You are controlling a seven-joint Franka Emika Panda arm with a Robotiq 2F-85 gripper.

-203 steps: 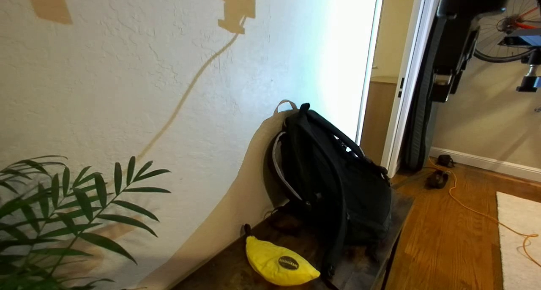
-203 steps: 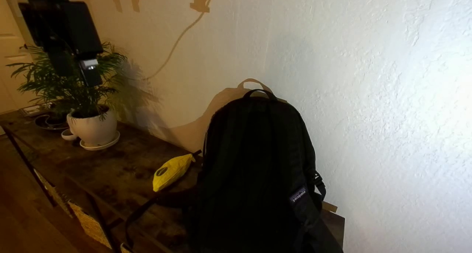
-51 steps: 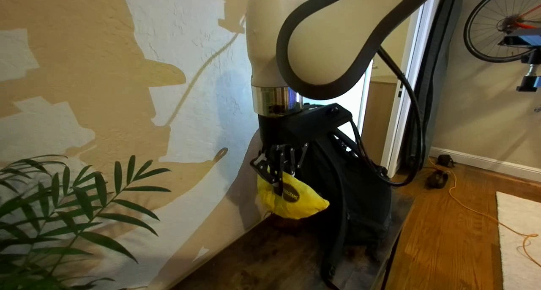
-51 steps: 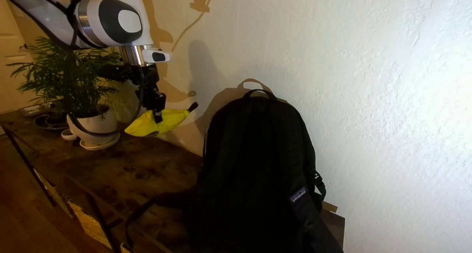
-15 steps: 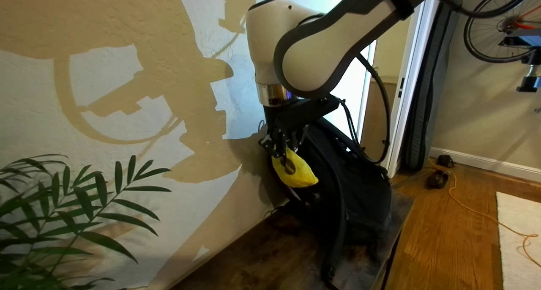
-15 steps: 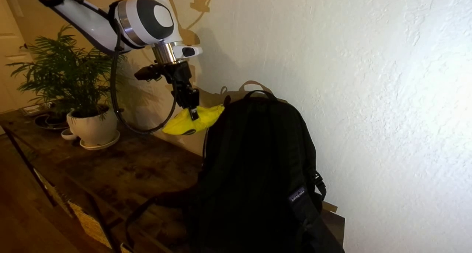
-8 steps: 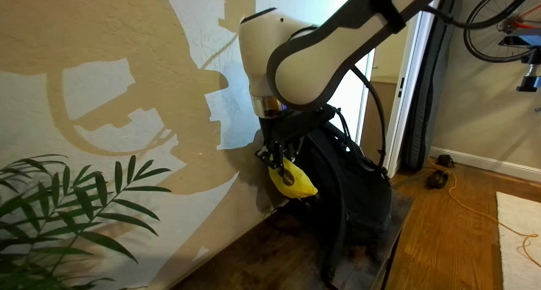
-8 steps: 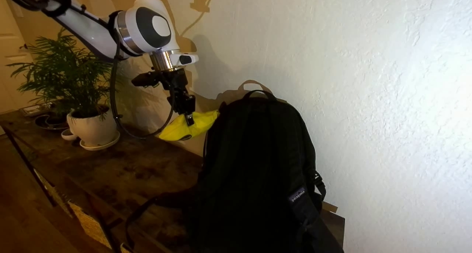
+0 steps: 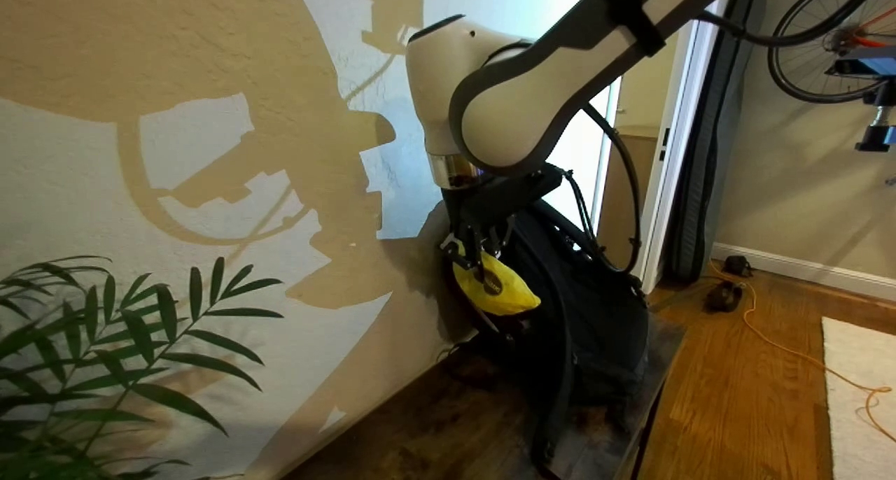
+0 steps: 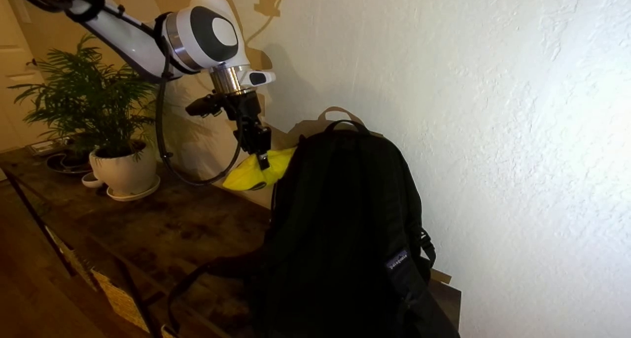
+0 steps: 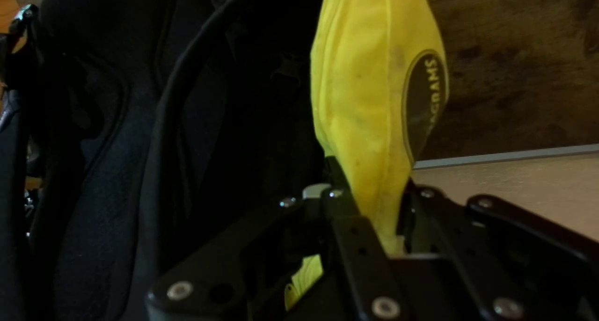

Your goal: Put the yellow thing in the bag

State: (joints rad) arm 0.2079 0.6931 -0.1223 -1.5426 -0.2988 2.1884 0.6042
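The yellow thing (image 9: 511, 294), a banana-shaped pouch with a dark oval label, hangs above the table in my gripper (image 10: 264, 161). In the wrist view, the pouch (image 11: 365, 87) is pinched narrow between both fingers. The bag (image 10: 345, 219), a black backpack, stands leaning against the wall. In an exterior view, the pouch's stem end meets the bag's upper side edge and its tip is mostly hidden there. Whether it touches the bag or lies behind its edge, I cannot tell. Dark fabric of the bag (image 11: 112, 180) fills one side of the wrist view.
The textured wall (image 10: 468, 106) runs close behind bag and gripper. A white potted plant (image 10: 125, 173) stands farther along the dark wooden table (image 10: 162, 229), with a small cup (image 10: 91, 180) beside it. One bag strap (image 10: 190, 281) trails over the table.
The yellow thing lay on the table at first; it was then gripped, lifted and carried to the bag's upper edge. In the last half second it has shifted slightly closer to the bag.
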